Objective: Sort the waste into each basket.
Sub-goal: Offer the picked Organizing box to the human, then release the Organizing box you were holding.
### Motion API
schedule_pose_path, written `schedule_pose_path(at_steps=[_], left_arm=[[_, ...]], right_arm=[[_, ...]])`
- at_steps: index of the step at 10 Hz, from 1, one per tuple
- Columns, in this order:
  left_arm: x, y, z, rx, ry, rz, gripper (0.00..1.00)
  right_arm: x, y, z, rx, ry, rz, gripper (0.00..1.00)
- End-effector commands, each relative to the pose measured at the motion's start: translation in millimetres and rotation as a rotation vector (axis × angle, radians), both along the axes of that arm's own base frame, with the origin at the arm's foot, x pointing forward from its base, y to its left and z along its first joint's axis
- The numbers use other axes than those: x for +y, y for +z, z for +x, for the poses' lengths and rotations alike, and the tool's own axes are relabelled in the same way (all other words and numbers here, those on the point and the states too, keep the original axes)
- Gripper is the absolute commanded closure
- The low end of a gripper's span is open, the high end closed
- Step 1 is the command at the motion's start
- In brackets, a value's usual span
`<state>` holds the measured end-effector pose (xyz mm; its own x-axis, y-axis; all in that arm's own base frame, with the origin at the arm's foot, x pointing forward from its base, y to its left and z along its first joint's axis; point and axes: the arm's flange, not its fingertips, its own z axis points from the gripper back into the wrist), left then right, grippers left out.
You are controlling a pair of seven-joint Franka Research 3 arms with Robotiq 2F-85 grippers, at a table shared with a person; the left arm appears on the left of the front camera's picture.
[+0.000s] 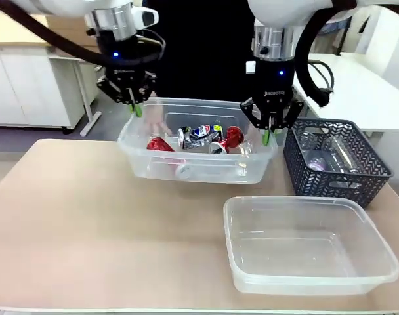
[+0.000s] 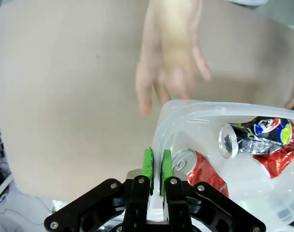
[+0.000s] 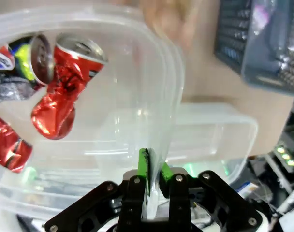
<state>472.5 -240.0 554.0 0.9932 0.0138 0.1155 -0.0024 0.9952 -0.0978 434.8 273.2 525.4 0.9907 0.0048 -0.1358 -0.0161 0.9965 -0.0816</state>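
The left pincer [image 1: 134, 105] and the right pincer [image 1: 270, 133] were each clenched on the rim of a clear tub [image 1: 206, 172] at twelve o'clock over the bench [image 1: 88, 216]. Crushed cans [image 1: 199, 138] lay inside it, and a second clear tub [image 1: 285, 200] sat at four o'clock.

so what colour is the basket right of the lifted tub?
Dark blue-grey lattice basket, beside the clear tub; front view shows it best.
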Motion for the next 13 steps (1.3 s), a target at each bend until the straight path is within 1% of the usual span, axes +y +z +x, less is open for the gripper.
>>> schedule_pose_path(at_steps=[1,2,9,10,11,12,13], left_arm=[[-5.5,11.5,-21.9,-0.027,0.002,0.011,0.91],[-5.5,11.5,-21.9,-0.027,0.002,0.011,0.91],[-5.5,11.5,-21.9,-0.027,0.002,0.011,0.91],[0.3,10.2,-16.5,-0.012,-0.011,0.03,0.91],[-4.6,13.5,-17.1,-0.026,-0.038,0.024,0.33],[-7.7,14.6,-18.1,-0.027,-0.047,0.029,0.33],[-7.7,15.5,-18.9,-0.024,-0.06,0.023,0.0]], right_arm=[[38.0,-11.4,-0.2,-0.009,0.041,0.055,0.94],[0.0,0.0,0.0,0.0,0.0,0.0,0.94],[0.0,0.0,0.0,0.0,0.0,0.0,0.94],[-6.0,3.2,4.4,0.006,-0.011,-0.007,0.94],[-26.2,10.5,-6.0,-0.057,-0.113,-0.009,0.36],[-34.8,14.6,-13.6,-0.107,-0.131,0.059,0.37],[-39.5,15.5,-17.2,-0.152,-0.129,0.096,0.0]])
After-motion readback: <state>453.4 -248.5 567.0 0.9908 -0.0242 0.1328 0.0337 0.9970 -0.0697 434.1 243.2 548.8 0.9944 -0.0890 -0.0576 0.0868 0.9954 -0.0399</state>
